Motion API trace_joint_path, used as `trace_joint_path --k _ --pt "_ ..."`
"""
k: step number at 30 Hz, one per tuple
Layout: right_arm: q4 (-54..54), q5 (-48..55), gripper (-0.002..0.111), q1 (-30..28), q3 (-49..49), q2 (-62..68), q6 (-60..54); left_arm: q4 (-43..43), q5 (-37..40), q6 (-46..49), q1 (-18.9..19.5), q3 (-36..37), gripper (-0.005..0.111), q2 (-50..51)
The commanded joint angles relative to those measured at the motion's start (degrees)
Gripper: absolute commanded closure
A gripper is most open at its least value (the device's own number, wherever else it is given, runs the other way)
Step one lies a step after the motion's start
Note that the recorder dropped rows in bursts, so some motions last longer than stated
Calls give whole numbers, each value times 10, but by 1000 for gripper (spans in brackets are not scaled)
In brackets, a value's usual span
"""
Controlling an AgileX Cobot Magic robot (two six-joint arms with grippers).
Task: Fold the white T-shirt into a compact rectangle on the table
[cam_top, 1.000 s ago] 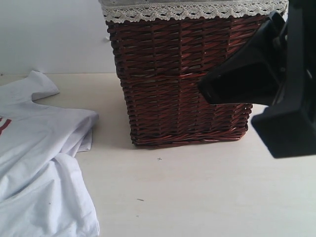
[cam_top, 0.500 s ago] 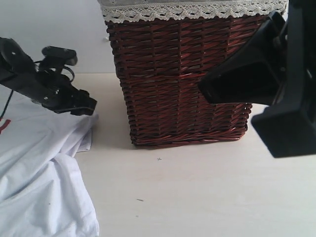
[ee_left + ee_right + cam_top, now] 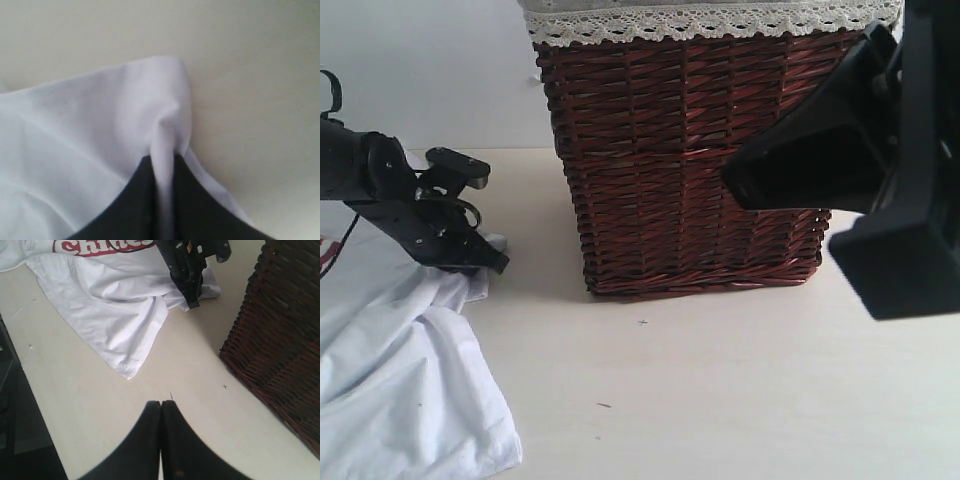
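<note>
Pale cream table [image 3: 740, 390] fills my screens, with a brown wicker basket [image 3: 690, 160] standing toward the back, lace trim [image 3: 710, 22] along its rim; the white T-shirt [image 3: 400, 390] lies rumpled on the table's left side, apart from the basket; my left gripper [image 3: 490, 262] pinches a raised fold at the shirt's edge nearest the basket; my right gripper [image 3: 160, 412] hangs above bare table, jaws pressed together on nothing.

One partly readable word, on the shirt's chest

White letters [image 3: 100, 245] outlined in red on the white T-shirt [image 3: 115, 310] read roughly "chines"; their tops are cropped and the word's end is hidden.
</note>
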Motion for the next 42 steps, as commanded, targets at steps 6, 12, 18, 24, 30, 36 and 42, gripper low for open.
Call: trace_joint_path --k 6,12,18,24,30,36,42 --pt "-2 -6 108 -2 3 -5 -3 -21 2 -16 21 -7 107 -105" --pt "-2 -2 108 -2 3 -5 -3 -249 70 180 91 -7 107 -145" --pt "0 -1 108 -2 3 -5 -3 -501 191 349 229 0 107 -125" --pt "1 -1 108 -2 3 -5 -3 -503 149 351 349 38 105 -98" --pt "1 -1 108 -2 3 -5 -3 -513 151 348 404 48 60 -60" --pt "1 1 108 -2 6 -2 -4 -564 211 382 385 32 42 -58" --pt "2 -9 95 -2 22 37 -23 -675 308 475 377 13 45 -109"
